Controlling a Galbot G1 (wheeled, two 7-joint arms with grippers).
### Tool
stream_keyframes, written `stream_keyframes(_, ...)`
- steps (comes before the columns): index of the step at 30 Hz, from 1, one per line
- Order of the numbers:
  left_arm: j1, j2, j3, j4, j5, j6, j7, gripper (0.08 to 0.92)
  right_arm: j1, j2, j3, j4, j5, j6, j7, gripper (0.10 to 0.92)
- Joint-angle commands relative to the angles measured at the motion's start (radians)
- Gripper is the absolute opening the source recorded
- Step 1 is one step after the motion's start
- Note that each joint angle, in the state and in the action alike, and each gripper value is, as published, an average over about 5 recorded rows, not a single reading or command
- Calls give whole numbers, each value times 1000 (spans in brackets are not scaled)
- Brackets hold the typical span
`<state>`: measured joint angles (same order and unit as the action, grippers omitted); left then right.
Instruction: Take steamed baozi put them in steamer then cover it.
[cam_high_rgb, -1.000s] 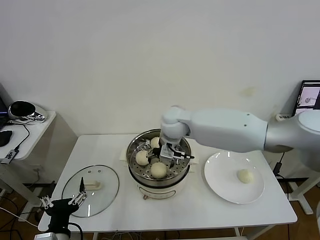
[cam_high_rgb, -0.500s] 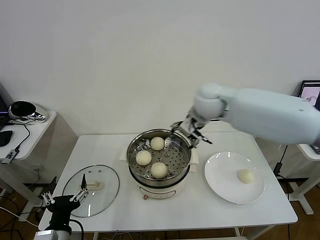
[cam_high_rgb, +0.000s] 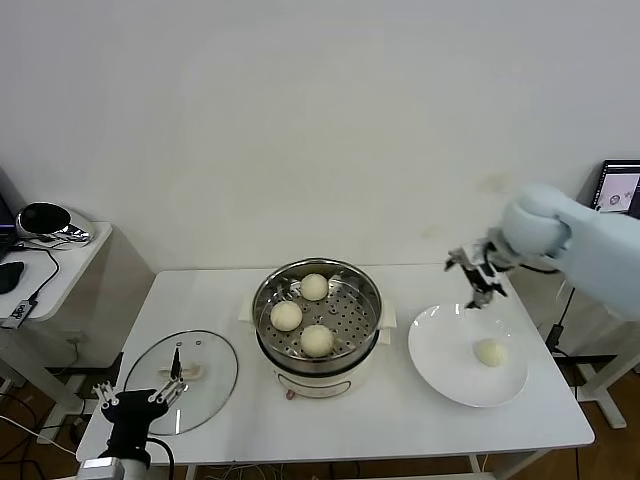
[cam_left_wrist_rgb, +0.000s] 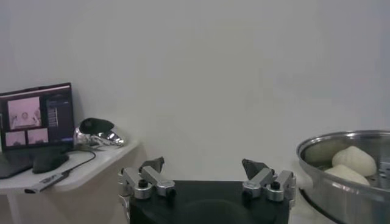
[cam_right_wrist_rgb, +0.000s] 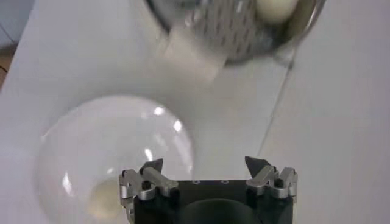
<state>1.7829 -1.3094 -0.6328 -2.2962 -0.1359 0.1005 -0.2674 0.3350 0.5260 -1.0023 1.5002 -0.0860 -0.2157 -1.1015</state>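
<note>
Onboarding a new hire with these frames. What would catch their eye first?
The steamer at the table's centre, open, with three steamed baozi on its perforated tray. Next, the right gripper, open and empty, above the far edge of the white plate, where one bun lies alone. The glass lid lies on the table to the left, with the left gripper open at its near edge.

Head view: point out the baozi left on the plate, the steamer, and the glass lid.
baozi on the plate (cam_high_rgb: 490, 352), head view, middle of its top.
steamer (cam_high_rgb: 266, 300), head view, steel rim.
glass lid (cam_high_rgb: 215, 368), head view, bare glass.
</note>
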Motion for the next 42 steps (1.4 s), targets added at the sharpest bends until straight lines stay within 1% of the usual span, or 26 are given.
stream_keyframes(1, 5, 0, -1, 0, 3, 1, 1, 823, -411, -101, 346, -104, -139, 36, -17, 823)
stream_keyframes(8, 24, -7, -6, -8, 14, 1, 1, 823, -506, -32, 447, -209, -189, 77, -14, 823)
stream_keyframes(18, 49, -13, -11, -21, 22, -1, -1, 823, -547, 58, 460, -294, -229, 61, -4, 823)
stream_keyframes(26, 50, -15, -16, -22, 21, -1, 0, 823, -560, 109, 472, -331, -232, 69, 6, 823)
stream_keyframes(36, 44, -17, -12, -14, 20, -1, 0, 823, -572, 128, 486, -353, -271, 49, 15, 822)
stream_keyframes(39, 42, -18, -11, -11, 21, -1, -1, 823, -574, 131, 490, -358, -279, 46, 15, 810)
stream_keyframes(42, 42, -18, -10, -11, 21, -1, -1, 823, -576, 133, 492, -362, -283, 43, 16, 780)
